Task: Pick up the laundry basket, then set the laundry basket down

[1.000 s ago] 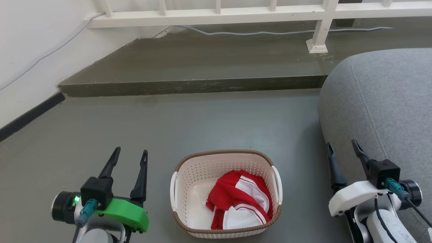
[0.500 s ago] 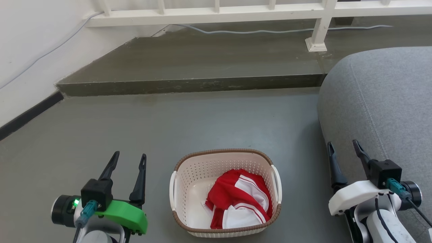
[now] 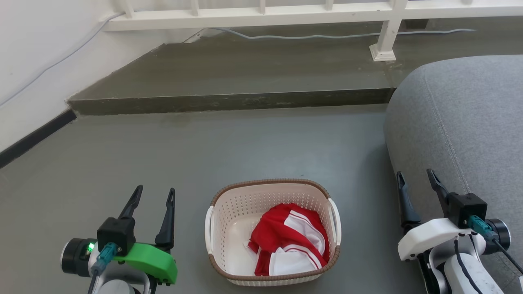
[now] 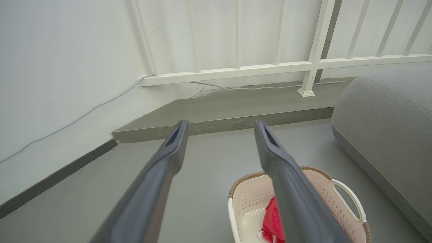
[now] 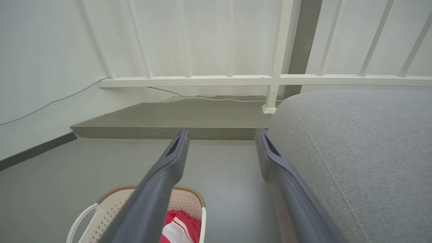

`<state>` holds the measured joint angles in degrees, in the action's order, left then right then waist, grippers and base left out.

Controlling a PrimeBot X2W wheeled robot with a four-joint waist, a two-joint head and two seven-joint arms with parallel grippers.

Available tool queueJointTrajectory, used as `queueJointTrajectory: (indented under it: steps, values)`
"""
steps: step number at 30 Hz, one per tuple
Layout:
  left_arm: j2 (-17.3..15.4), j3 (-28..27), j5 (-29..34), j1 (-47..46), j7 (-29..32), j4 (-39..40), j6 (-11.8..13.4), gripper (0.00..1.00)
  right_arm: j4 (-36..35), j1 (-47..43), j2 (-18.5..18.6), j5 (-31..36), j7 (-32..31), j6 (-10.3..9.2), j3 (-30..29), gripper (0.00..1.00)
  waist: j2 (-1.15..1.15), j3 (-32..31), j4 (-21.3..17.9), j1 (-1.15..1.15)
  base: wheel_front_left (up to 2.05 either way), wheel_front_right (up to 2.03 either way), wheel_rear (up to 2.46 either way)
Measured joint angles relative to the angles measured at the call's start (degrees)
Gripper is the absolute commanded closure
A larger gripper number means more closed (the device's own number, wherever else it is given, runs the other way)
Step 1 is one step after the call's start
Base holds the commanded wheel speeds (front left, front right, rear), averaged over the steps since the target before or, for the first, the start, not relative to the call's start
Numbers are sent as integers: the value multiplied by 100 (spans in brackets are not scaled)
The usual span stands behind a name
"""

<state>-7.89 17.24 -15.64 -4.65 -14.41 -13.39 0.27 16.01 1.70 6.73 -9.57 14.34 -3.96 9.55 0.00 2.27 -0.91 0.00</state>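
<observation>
The laundry basket (image 3: 229, 212) stands on the grey floor between my arms, cream-white with a brown rim and white side handles, a red and white garment (image 3: 292, 239) inside. Its upper part shows in the left wrist view as the basket (image 4: 324, 199), and at the bottom left of the right wrist view as the basket (image 5: 111, 211). My left gripper (image 3: 155, 194) hovers open to the basket's left, apart from it. My right gripper (image 3: 414, 175) is open to its right, beside the sofa. Nothing sits between the left gripper (image 4: 221, 125) fingers or the right gripper (image 5: 221, 135) fingers.
A grey sofa (image 3: 470, 130) fills the right side close to my right arm. A raised concrete step (image 3: 229, 100) crosses ahead, with a white railing (image 3: 261, 16) and a cable (image 3: 310, 36) behind it. A white wall with dark skirting (image 3: 32, 139) runs along the left.
My left gripper has slid down the head view, toward me. The whole picture has also shifted slightly, so the camera moved. The right gripper and the basket have stayed put.
</observation>
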Motion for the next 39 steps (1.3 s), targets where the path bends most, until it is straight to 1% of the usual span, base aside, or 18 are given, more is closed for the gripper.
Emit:
queueJointTrajectory:
  steps: [8, 12, 19, 24, 35, 37, 39]
  values:
    - [9, -12, 29, -13, -1, -2, 0, 0, 7, 9, -55, 18, 0, 92, 14, 0, 0, 210, 0, 0, 0, 0, 0]
    - [64, -14, 27, -59, -1, -27, -2, 0, 54, 31, -59, 48, 0, 102, 19, 0, 0, 403, -2, 0, 0, 0, 0]
    - [111, 2, 26, -371, 0, -193, -35, 0, 259, 297, -113, 48, 1, 146, 36, 0, 0, 916, -1, 0, 0, 0, 0]
    - [113, 70, 26, -673, 26, -349, -129, 0, 436, 480, -130, 47, 1, 169, 36, 0, 0, 1292, -4, 0, 0, 0, 0]
    - [160, 66, 4, -1278, 138, -835, -189, 0, 701, 1081, -170, 31, 1, 244, 57, 0, 0, 2172, -32, 0, 0, 0, 0]
    - [159, 63, 2, -1392, 160, -886, -232, 0, 734, 1194, -182, 31, 1, 246, 73, 0, 0, 2336, -45, 0, 0, 0, 0]
    - [160, 65, 2, -1532, 178, -957, -271, 0, 776, 1280, -197, 30, 2, 289, 91, 0, 0, 2500, -60, 0, 0, 0, 0]
